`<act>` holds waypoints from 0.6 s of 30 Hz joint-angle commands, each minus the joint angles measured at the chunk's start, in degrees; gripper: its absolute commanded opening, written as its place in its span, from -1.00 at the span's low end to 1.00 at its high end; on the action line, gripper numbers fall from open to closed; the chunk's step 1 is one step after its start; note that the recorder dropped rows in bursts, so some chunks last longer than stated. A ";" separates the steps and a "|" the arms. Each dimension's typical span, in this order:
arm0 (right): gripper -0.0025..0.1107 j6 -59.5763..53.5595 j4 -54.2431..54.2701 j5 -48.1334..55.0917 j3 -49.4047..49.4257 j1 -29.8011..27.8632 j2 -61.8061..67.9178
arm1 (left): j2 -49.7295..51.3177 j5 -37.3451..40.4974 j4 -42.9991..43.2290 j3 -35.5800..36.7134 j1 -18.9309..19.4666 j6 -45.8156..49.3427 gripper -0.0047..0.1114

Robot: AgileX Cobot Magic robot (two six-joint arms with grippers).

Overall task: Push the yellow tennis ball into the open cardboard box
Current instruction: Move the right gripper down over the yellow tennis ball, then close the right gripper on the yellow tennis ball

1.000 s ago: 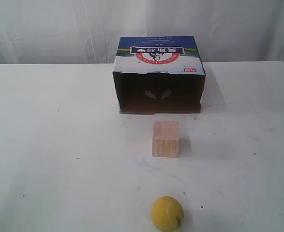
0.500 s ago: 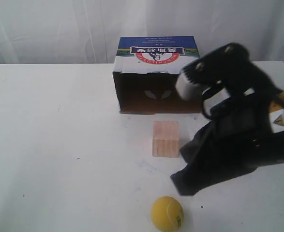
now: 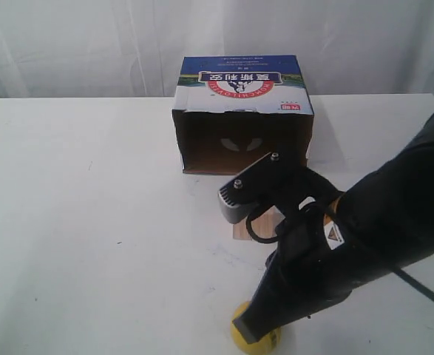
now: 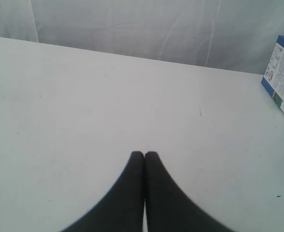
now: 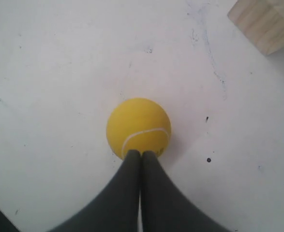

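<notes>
The yellow tennis ball (image 3: 237,337) lies near the table's front edge, largely covered by my right arm in the exterior view. In the right wrist view the ball (image 5: 138,126) sits just ahead of my right gripper (image 5: 142,153), which is shut with its tips still above the ball. My right gripper (image 3: 249,331) reaches in from the right. The open cardboard box (image 3: 242,85) stands at the back, its dark opening facing the ball. My left gripper (image 4: 144,154) is shut and empty over bare table, with a corner of the box (image 4: 283,77) at the frame's edge.
A pale wooden cube (image 3: 239,231) stands between the ball and the box opening, mostly hidden by my right arm; it also shows as the cube (image 5: 266,21) in the right wrist view. The white table (image 3: 91,222) stretches out to the left.
My right arm has come in from the right and dropped down toward the ball, now covering the cube. The ball and box have not moved.
</notes>
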 commanded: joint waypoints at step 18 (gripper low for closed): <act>-0.96 -0.18 2.91 -5.71 2.88 0.20 9.72 | -0.18 -0.33 -0.02 0.22 0.15 -0.11 -0.92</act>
